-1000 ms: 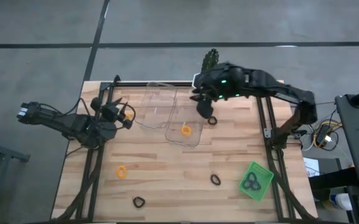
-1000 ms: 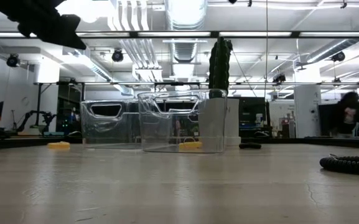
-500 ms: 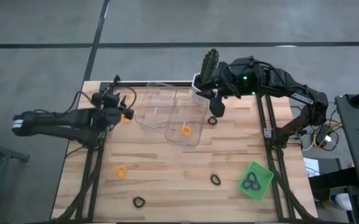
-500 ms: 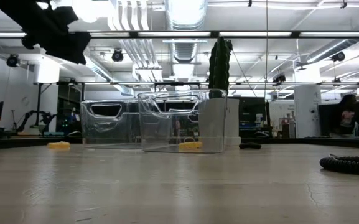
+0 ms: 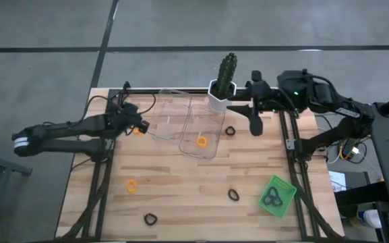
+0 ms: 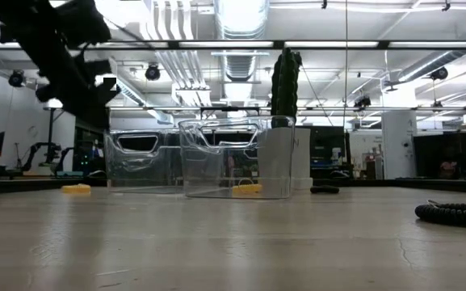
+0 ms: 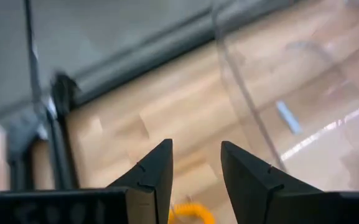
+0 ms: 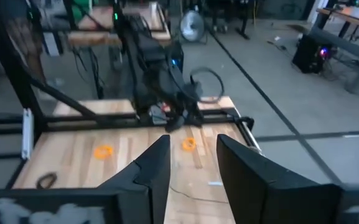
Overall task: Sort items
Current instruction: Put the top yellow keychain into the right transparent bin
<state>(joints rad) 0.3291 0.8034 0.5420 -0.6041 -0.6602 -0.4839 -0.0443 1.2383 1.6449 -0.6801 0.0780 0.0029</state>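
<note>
The items are small rings. One orange ring [image 5: 137,129] lies on the table left of the clear trays, and my left gripper [image 7: 196,162] hovers open just above it, with the ring [image 7: 191,214] showing below the gap between the fingers. Another orange ring [image 5: 201,141] lies inside the right clear tray [image 5: 211,115]. More rings lie loose: orange [image 5: 132,185], black [image 5: 230,130], black [image 5: 233,194], black [image 5: 150,219]. My right gripper [image 5: 255,125] is open and empty, high over the table's far right.
A second clear tray [image 5: 170,111] stands left of the first. A cactus in a white pot [image 5: 222,84] stands at the far edge behind them. A green tray [image 5: 285,202] at the near right holds black rings. Black frame rails run along both table sides.
My left gripper has come down toward the orange ring beside the clear trays while its arm swung and straightened. My right gripper has drawn back from over the right clear tray toward the table's right edge and risen a little. No item has moved.
</note>
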